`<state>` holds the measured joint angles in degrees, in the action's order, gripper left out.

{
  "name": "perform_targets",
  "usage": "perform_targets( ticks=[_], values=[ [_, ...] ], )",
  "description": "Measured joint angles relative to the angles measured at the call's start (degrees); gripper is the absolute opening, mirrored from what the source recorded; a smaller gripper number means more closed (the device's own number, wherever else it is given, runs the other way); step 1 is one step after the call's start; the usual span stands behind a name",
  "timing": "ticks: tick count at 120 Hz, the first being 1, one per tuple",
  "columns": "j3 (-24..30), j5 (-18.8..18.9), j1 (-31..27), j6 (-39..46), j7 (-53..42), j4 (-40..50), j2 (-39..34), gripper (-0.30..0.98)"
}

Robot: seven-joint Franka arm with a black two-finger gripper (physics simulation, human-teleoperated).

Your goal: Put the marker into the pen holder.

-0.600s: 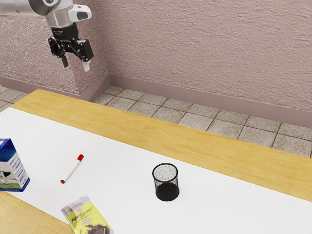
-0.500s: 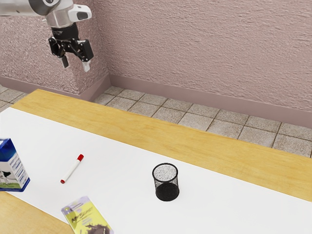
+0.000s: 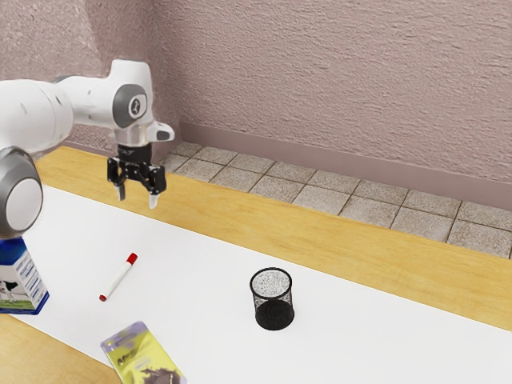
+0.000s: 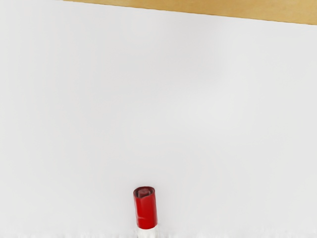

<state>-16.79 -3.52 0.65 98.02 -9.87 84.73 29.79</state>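
My gripper (image 3: 137,198) hangs in the air above the table, open, its two fingertips well apart with nothing between them. Below it in the exterior view, a white marker (image 3: 118,278) with a red cap lies flat on the white sheet. In the wrist view the marker's red cap (image 4: 146,210) and a bit of its white barrel appear at the lower edge, under my hand. The black mesh pen holder (image 3: 273,299) stands upright on the sheet, toward the exterior view's right, apart from the marker.
A blue and white carton (image 3: 22,276) stands at the exterior view's left, partly behind the arm. A yellow and purple packet (image 3: 144,357) lies near the lower edge. The white sheet (image 3: 384,328) runs along the wooden table (image 3: 264,216).
My arm and gripper have come down and slightly toward the exterior view's right, closer to the table. The marker, pen holder, carton and packet have stayed put.
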Motion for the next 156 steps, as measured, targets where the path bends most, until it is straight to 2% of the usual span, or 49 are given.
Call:
perform_targets(
  ticks=[22,39,66,101,121,156],
  values=[
    [-0.31,-2.35,-0.14,9.75,-0.8,16.76,-6.0,0.67],
    [-0.34,-4.05,-0.15,17.54,-1.79,23.54,-7.05,0.67],
    [-0.52,-5.15,-0.49,25.57,-4.24,26.94,-6.42,0.67],
    [-1.41,-5.32,-0.38,29.47,-7.11,29.81,-7.11,0.65],
    [-1.48,-5.36,-0.05,30.78,-8.14,30.3,-6.58,0.54],
    [-1.48,-5.41,0.06,31.79,-9.36,30.51,-6.44,0.11]
  ],
)
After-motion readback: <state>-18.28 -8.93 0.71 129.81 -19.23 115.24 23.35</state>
